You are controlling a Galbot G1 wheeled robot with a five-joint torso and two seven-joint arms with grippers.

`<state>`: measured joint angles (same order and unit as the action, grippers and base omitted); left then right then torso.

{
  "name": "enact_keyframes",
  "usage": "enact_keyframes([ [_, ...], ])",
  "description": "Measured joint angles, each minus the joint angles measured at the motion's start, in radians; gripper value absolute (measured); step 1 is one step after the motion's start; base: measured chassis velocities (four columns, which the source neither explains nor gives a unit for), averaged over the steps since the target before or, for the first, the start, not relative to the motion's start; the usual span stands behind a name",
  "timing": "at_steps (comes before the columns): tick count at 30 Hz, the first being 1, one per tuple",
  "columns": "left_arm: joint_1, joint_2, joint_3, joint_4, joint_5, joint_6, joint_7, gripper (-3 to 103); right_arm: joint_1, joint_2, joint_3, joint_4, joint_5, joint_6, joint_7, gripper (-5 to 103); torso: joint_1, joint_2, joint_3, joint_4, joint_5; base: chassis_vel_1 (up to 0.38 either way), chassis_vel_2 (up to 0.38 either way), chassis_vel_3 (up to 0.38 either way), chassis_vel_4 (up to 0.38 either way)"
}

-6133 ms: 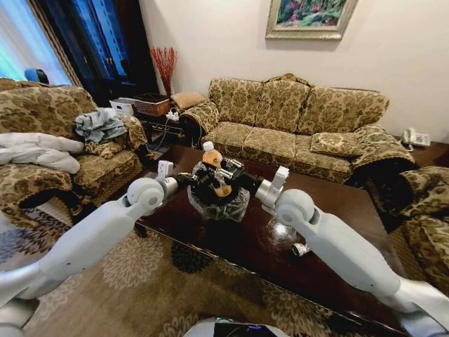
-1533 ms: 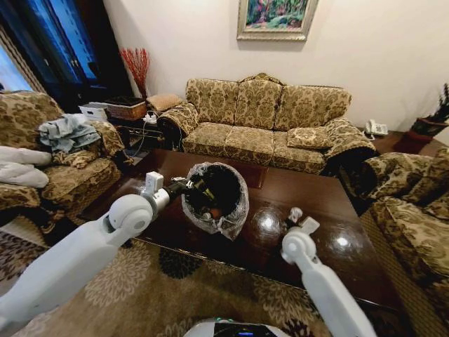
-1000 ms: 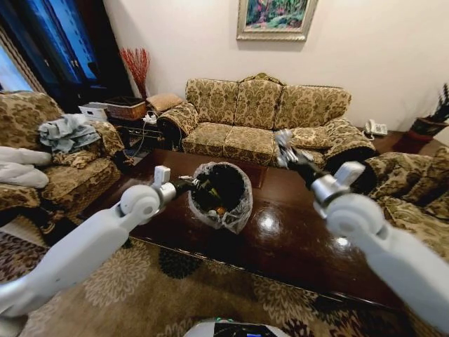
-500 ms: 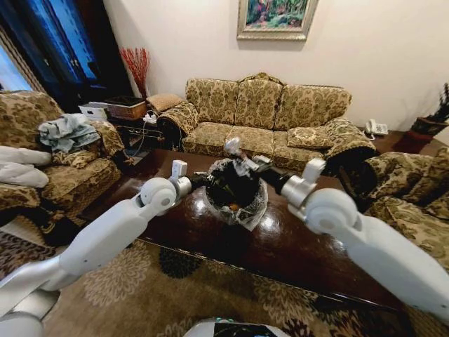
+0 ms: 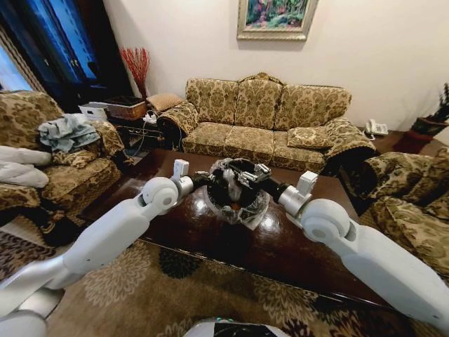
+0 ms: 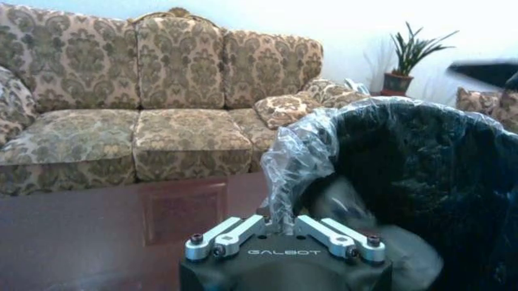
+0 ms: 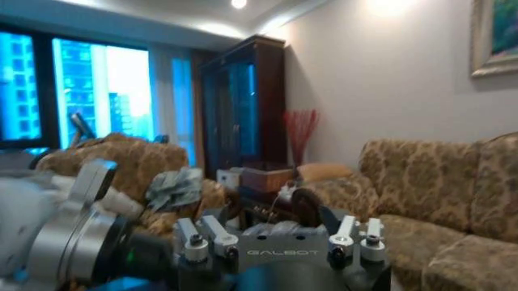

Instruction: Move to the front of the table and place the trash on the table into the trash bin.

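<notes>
The small round black bin lined with a crinkly translucent plastic bag (image 5: 235,199) is hanging above the far middle of the large, glossy, dark brown wooden surface (image 5: 302,246), with both arms reaching in to it from either side. The left claw (image 5: 205,180) is pinching the bag's bunched edge at the bin's left rim; in the left wrist view its fingers (image 6: 235,233) are lying close together with the clear plastic of the bin (image 6: 421,176) rising between them. Inside the bin, pale blurred shapes are sitting low against the dark wall, but what they are cannot be told.

The right claw (image 5: 247,177) is sitting over the bin's mouth, at its upper right rim. In the right wrist view the right claw (image 7: 275,233) has its fingers standing apart, and a blurred, dark rounded item is sitting just past them; whether they are gripping anything cannot be told.

Behind the surface a patterned gold three-seat sofa (image 5: 259,119) is standing against the wall, with matching armchairs at both sides.
</notes>
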<state>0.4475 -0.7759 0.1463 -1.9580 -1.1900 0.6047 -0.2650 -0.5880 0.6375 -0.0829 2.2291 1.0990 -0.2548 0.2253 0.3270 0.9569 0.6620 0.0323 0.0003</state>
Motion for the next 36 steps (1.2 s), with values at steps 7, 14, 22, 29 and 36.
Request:
enact_keyframes([
  [7,0.086,0.024,-0.137,-0.052,-0.004,0.005,-0.012,2,-0.046,-0.057,0.107,0.085,0.038,0.017,0.160,97,0.000,0.000,0.000,0.0002,-0.0005,0.000,0.000,0.000,0.000],
  [14,0.313,0.112,-0.454,-0.200,0.102,-0.011,0.016,2,-0.306,-0.111,0.427,0.142,-0.005,-0.060,0.283,100,0.000,0.000,0.000,0.0001,0.0000,0.000,0.000,0.000,0.000],
  [22,0.886,-0.125,-0.991,-0.379,0.482,-0.173,0.283,2,-0.981,0.157,1.036,0.172,-0.392,-0.011,-0.085,100,0.000,0.000,0.000,0.0004,-0.0007,0.000,0.000,0.000,0.000],
  [29,1.161,-0.421,-1.113,-0.409,0.640,-0.376,0.421,2,-1.234,0.597,1.030,0.194,-0.737,0.216,-0.354,100,-0.001,0.000,0.000,0.0002,-0.0003,0.000,0.000,0.000,0.000],
  [36,1.149,-0.505,-1.027,-0.422,0.707,-0.373,0.414,2,-1.242,0.775,0.836,0.244,-0.870,0.244,-0.350,100,0.000,0.000,0.000,0.0001,-0.0005,0.000,0.000,0.000,0.000],
])
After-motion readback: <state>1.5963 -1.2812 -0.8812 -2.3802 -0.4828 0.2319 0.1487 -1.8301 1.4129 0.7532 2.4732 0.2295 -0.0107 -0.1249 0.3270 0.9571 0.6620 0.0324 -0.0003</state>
